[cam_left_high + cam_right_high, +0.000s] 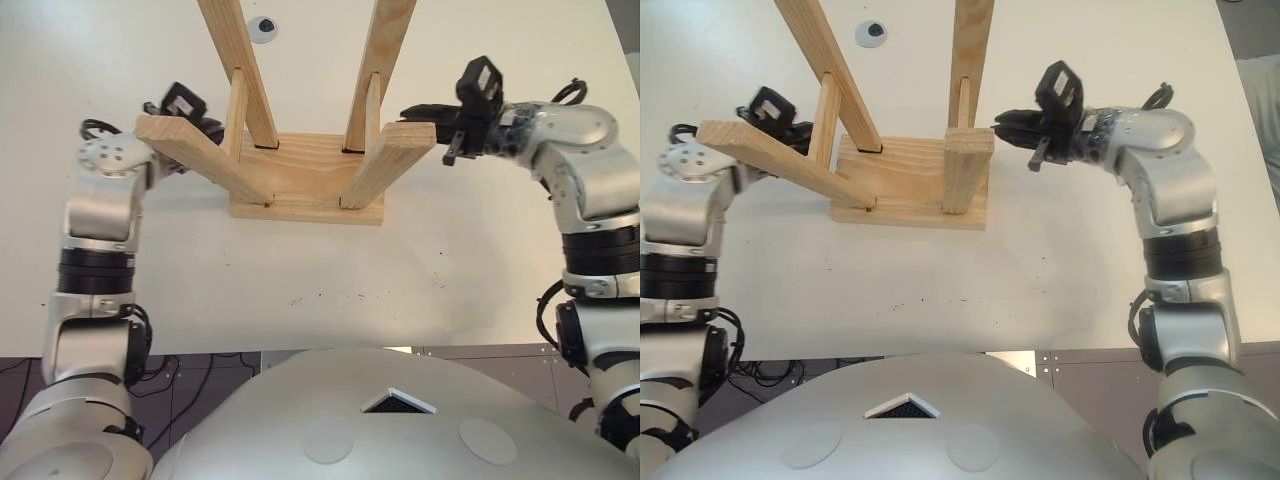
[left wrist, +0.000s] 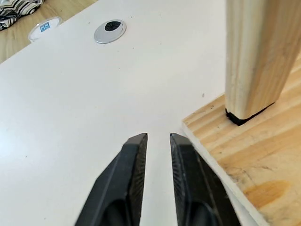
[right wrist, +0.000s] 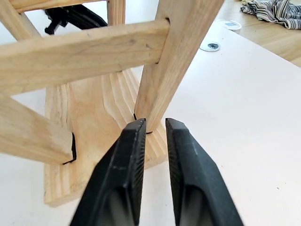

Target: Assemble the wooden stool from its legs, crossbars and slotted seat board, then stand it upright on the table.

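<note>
Though its parts are joined, the pale wooden stool (image 1: 300, 165) stands upside down at the middle of the white table (image 1: 450, 270). Its slotted seat board (image 1: 310, 208) lies flat on the tabletop, with four legs (image 1: 385, 165) splaying upward and crossbars (image 3: 80, 52) linking them. The left gripper (image 2: 158, 137) sits just beside the board's left edge and the right gripper (image 3: 155, 122) just beside the far right leg, each with fingers slightly parted around nothing. A round grey grommet (image 1: 264, 28) lies on the table beyond the stool.
</note>
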Tool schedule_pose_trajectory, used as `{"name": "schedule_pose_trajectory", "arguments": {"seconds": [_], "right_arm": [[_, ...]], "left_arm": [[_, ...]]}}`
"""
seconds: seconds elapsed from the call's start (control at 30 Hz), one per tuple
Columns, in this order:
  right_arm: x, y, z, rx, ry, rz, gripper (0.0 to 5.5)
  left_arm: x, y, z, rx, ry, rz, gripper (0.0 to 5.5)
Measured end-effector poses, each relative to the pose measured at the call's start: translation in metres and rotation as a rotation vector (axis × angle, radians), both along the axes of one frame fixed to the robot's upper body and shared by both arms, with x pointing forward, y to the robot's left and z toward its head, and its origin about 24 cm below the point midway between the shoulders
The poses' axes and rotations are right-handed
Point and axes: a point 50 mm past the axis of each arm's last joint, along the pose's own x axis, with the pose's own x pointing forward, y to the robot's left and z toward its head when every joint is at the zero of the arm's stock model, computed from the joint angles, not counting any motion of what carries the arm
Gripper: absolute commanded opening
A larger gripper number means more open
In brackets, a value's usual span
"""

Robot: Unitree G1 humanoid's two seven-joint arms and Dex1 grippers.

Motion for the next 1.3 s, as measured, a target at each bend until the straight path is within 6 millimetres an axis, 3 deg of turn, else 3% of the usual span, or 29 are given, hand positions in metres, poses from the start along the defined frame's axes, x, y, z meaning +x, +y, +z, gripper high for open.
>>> {"name": "schedule_pose_trajectory", "arguments": {"seconds": [0.17,0.27,0.43,0.6,0.77,1.0,1.23,1.3], "right_arm": [[-0.005,0.002,-0.003,0.014,0.057,0.067,2.08],[-0.025,-0.004,-0.010,-0.024,0.151,0.168,2.66],[-0.043,-0.004,-0.017,-0.053,0.215,0.244,2.66],[-0.046,0.006,-0.016,-0.041,0.217,0.247,2.66],[-0.055,0.029,-0.021,0.055,0.261,0.286,2.66],[-0.056,0.036,-0.028,0.084,0.318,0.228,1.69],[-0.051,0.042,-0.042,0.141,0.397,0.126,0.56],[-0.051,0.042,-0.044,0.132,0.400,0.109,0.55]], "left_arm": [[-0.003,-0.004,0.002,-0.132,0.046,-0.141,1.91],[-0.019,0.010,0.001,-0.103,0.109,-0.220,2.29],[-0.044,0.023,0.000,-0.066,0.203,-0.322,2.29],[-0.056,0.000,-0.001,-0.166,0.210,-0.405,2.29],[-0.061,-0.013,-0.005,-0.220,0.210,-0.424,2.29],[-0.061,-0.013,-0.008,-0.226,0.205,-0.389,1.55],[-0.061,-0.012,-0.013,-0.226,0.229,-0.373,1.49],[-0.060,-0.010,-0.014,-0.228,0.232,-0.367,1.49]]}}
